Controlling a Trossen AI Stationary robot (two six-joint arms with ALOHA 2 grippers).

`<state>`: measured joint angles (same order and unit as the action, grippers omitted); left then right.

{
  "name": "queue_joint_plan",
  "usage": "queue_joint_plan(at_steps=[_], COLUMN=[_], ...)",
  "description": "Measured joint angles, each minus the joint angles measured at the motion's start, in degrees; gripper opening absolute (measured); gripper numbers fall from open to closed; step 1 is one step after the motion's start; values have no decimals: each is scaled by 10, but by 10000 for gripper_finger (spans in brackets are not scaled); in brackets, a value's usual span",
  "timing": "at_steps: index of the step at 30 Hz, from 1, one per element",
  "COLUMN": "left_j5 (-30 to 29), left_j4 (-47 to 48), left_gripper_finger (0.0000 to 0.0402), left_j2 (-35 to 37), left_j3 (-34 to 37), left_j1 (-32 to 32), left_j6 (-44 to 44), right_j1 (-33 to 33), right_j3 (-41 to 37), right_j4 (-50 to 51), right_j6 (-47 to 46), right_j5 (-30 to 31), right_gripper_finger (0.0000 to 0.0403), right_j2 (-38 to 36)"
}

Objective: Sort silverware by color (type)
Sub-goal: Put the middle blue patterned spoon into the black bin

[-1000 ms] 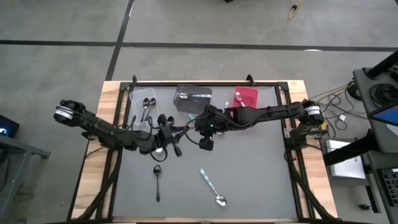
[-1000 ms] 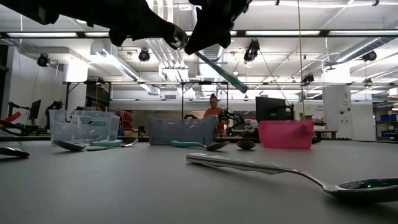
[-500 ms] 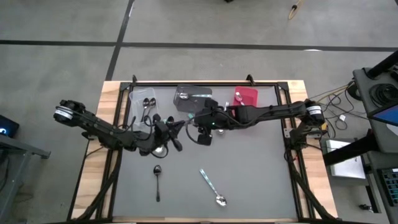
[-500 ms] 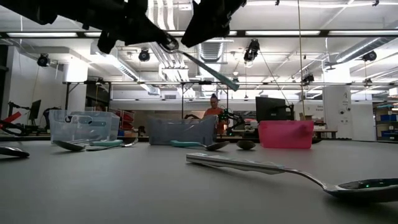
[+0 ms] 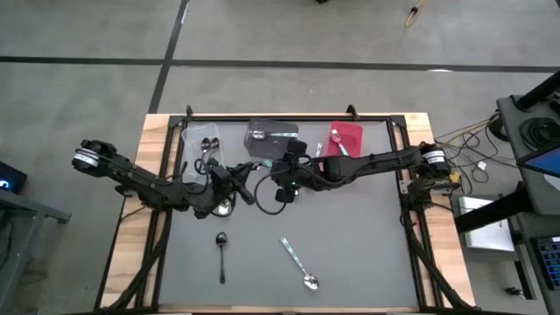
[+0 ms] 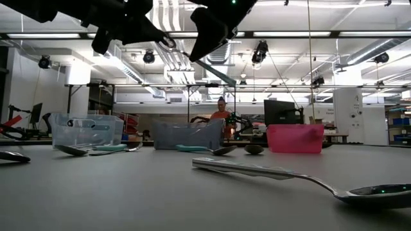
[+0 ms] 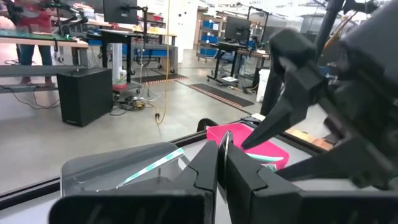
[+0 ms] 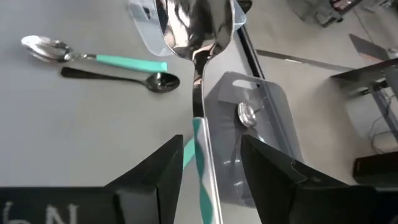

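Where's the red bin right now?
In the high view, the red bin sits at the table's far edge, right of the dark grey bin, just beyond the right arm.

Both arms reach inward, raised above table (image 5: 350,254) center. Left claw (image 5: 247,179) pinched closed on a spoon; right claw (image 5: 282,185) spread apart, facing it.

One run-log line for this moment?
left end effector: shut on teal-handled spoon | right end effector: open | spoon: midair

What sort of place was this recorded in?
Most likely a robotics lab or workshop: a concrete floor, open ceiling ducts with strip lights, and workbenches with monitors where a person stands behind a table.
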<state>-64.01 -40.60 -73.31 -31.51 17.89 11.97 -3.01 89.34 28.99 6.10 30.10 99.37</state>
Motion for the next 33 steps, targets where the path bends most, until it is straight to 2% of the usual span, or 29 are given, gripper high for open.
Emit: queue_joint_plan(at_steps=[8,18,26,33], left_j5=[0,0,-1,1], left_j4=[5,2,2,17], left_gripper_finger=[0,0,7,71], left_j2=[11,13,15,45], left_j3=[0,0,0,0], left_j1=[0,0,0,0], left_j6=[0,2,-33,-100], right_j1=[-1,-2,0,22], right_j3=[-2,-3,4,37], right_j4=[-10,-11,-2,37], right_j6=[7,22,22,10], right_j5=[16,18,-3,-40], right_gripper_finger=[116,22,17,15], right_j2=[1,1,2,2])
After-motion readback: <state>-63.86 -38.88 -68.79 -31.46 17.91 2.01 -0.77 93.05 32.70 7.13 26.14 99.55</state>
